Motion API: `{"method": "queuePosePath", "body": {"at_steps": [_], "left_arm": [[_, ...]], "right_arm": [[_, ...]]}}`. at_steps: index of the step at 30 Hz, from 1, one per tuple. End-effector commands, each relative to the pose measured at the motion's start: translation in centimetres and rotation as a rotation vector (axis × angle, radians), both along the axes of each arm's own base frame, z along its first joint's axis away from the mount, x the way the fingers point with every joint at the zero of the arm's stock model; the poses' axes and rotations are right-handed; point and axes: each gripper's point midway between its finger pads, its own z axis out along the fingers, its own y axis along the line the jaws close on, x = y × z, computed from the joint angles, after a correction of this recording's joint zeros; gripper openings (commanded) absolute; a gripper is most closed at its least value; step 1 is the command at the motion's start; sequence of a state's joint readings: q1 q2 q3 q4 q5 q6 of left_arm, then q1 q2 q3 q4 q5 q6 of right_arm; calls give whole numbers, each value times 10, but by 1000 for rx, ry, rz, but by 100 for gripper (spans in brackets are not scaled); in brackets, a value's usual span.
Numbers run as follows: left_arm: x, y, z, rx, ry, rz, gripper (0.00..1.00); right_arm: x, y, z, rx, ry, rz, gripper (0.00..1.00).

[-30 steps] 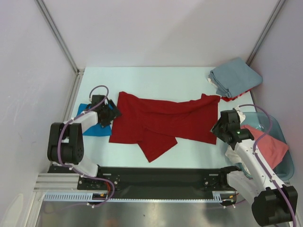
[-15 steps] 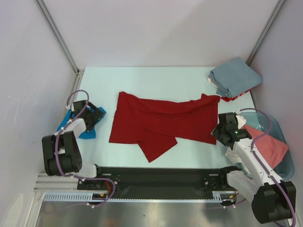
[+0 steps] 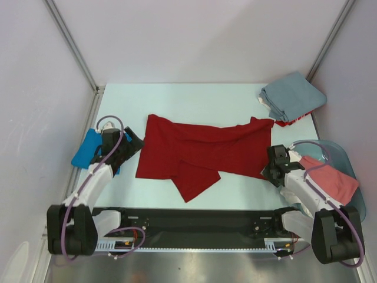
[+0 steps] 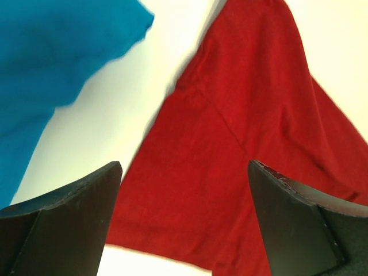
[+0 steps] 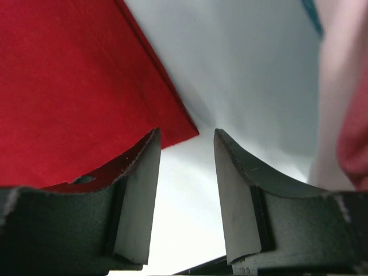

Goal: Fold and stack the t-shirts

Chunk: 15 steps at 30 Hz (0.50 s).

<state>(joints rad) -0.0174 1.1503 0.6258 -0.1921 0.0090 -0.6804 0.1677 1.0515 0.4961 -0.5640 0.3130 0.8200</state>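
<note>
Task is at an early-to-middle stage, in my judgement. Done, as far as I see: a grey-blue t-shirt lies folded at the far right corner of the table, w/ a white edge and a red edge peeking from under it, so prob. a stack is begun there. Not done: the red t-shirt lies spread across the middle of the table, wrinkled, w/ one flap pointing to the near edge and no neat fold yet. The blue t-shirt lies folded at the left side. A salmon-pink t-shirt sits unfolded in the clear bin on the right. My left gripper hovers over the left edge of the red t-shirt, fingers spread wide, nothing between them. In the left wrist view the blue one is at the upper left, apart from the red one, w/ bare table between. My right gripper is low at the near right corner of the red t-shirt. Its fingers stand apart by a moderate gap and are empty; the cloth corner is just in front, not pinched. So approx. three shirts are left to fold or stack. Brands, labels, writing: none I can read in any view. The shirts look plain and no neck tag shows.
</note>
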Motion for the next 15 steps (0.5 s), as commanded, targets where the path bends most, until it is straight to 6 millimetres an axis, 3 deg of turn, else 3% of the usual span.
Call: {"method": "queuePosePath", "body": {"at_steps": [1,5,9,13,15], "left_arm": [[-29,7,2,58,7,35,97],[-60,18,-14,62,77,130,98],[-68,16,-31,56,122,120,99],[-71,14,-49,46,189,123,97],[-72,15,-59,55,233,126,95]], "right_arm": [[16,2,2,2,-49,-19,46],[19,3,-5,2,-32,-33,45],[21,6,-13,7,-9,-28,43],[21,5,-16,1,11,-33,36],[23,8,-17,10,11,-16,23]]}}
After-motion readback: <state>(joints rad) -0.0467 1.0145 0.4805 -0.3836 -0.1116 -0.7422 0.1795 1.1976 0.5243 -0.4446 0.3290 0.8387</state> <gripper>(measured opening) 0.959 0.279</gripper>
